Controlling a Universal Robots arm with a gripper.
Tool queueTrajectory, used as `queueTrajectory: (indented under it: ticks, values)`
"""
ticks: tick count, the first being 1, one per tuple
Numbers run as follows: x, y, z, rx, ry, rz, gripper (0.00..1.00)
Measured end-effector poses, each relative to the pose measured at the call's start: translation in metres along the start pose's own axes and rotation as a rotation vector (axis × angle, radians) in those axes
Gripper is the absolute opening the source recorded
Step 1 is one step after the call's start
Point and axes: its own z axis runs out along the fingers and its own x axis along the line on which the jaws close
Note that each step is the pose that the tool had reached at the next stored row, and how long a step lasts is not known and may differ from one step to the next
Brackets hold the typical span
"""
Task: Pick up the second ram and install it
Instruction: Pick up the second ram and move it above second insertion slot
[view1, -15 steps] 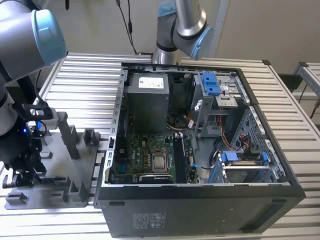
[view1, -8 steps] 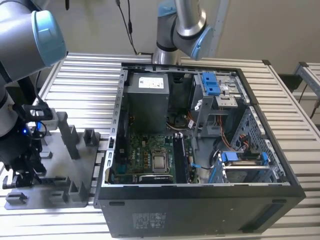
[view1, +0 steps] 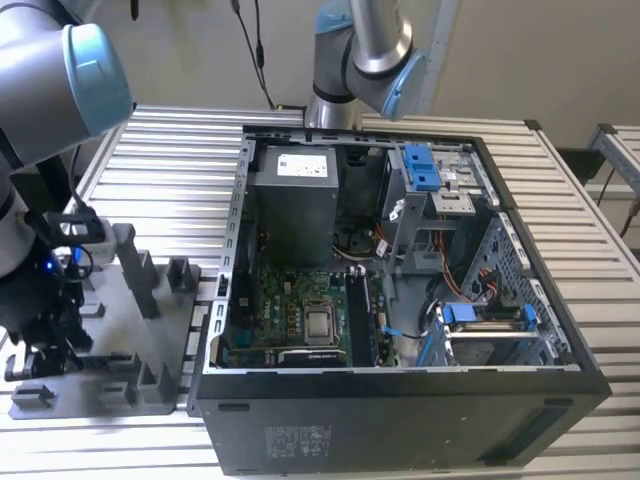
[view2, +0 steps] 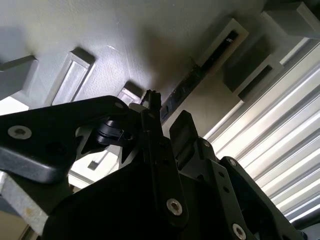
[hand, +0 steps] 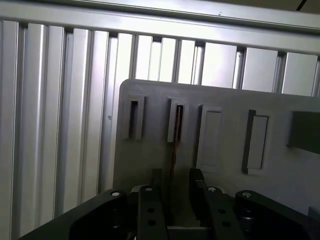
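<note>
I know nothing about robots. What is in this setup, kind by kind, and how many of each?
Robot arms: 2
Gripper, open, astride the stick: 1
Memory stick, standing on edge in the tray: 1
Grey tray with raised blocks: 1
Open computer case: 1
Total: 6

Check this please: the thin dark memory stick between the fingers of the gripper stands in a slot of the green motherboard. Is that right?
Not quite: the slot is wrong. The thin dark memory stick between the fingers of the gripper stands in a slot of the grey plastic tray, not of the green motherboard. The first wrist view shows it.
</note>
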Motion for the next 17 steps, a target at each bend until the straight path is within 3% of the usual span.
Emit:
queueTrajectory:
  ticks: [17]
  values:
    - [0.002, 0.0, 0.0055, -0.0001, 0.0002, 0.0, 0.36]
